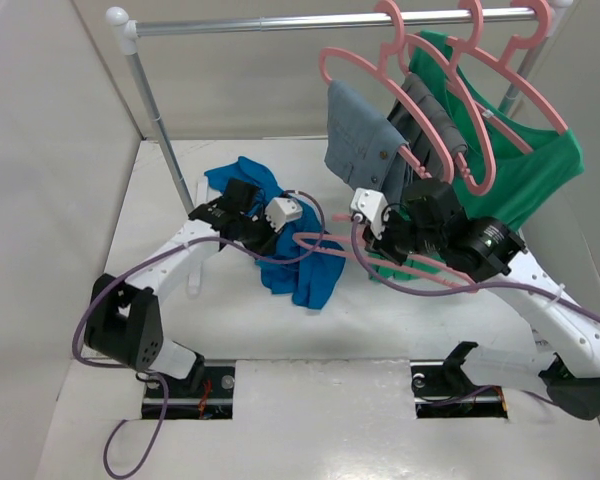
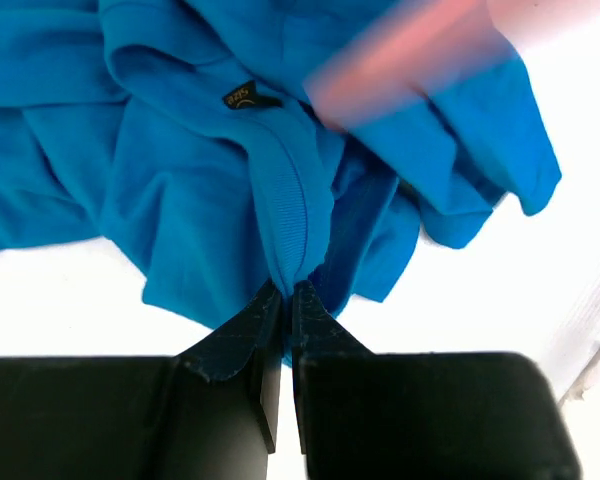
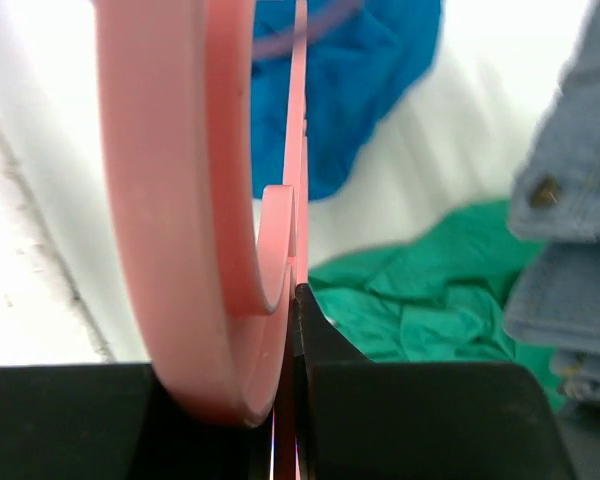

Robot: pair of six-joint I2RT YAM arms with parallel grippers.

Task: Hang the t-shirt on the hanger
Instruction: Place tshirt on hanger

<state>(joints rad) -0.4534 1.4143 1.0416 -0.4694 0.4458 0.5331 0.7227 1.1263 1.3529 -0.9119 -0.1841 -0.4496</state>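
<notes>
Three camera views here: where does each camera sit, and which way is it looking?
Top external: fixed above and behind the robot, looking down across the table toward the clothes rail; left arm and right arm show.
Left wrist: on the left arm, looking along the left tool, shut on the blue t-shirt.
Right wrist: on the right arm, looking along the right tool, shut on the pink hanger.
Shared: both wrist views show t-shirt and hanger.
</notes>
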